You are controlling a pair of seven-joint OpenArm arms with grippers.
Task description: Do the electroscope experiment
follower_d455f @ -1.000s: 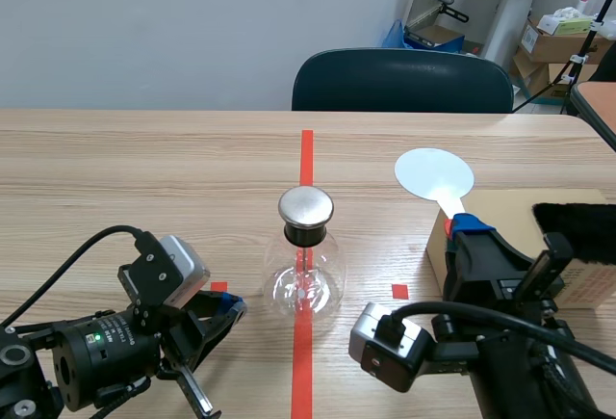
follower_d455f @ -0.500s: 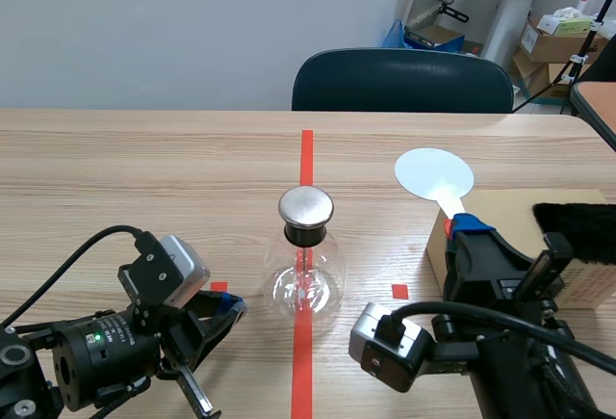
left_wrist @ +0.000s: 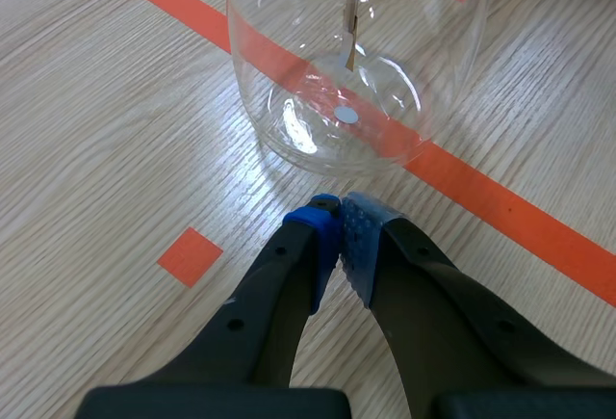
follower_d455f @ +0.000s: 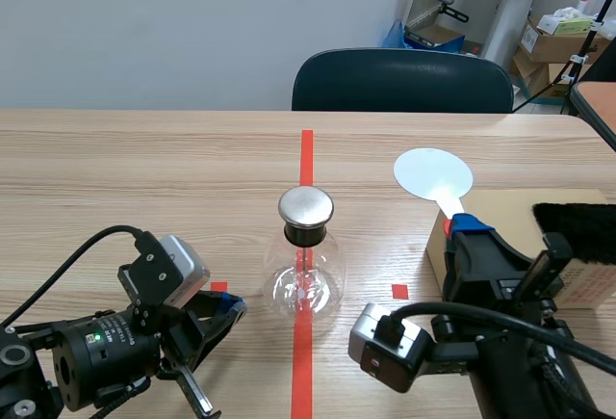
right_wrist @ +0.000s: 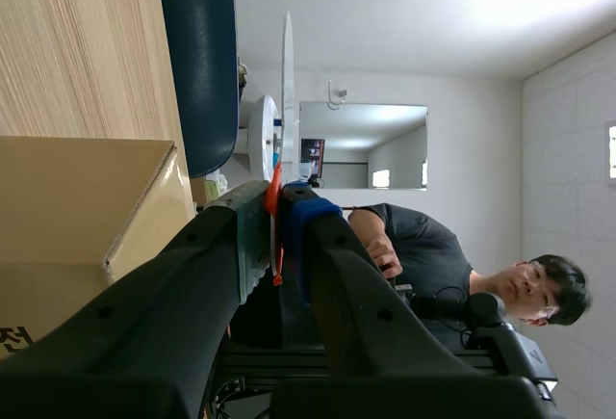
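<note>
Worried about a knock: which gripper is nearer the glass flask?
Left. The left gripper sits shut just short of the glass flask; the right gripper is by the cardboard box, gripping the white paddle.

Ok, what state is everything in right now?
Electroscope flask: upright on the tape line, metal cap on.
Inner strip: hanging straight down.
White disc paddle: gripped by its handle, clear of the cap.
Left gripper: jaws shut on nothing, tips beside the flask's base.
Right gripper: jaws shut on the paddle.
Black fur: lying on the cardboard box.
</note>
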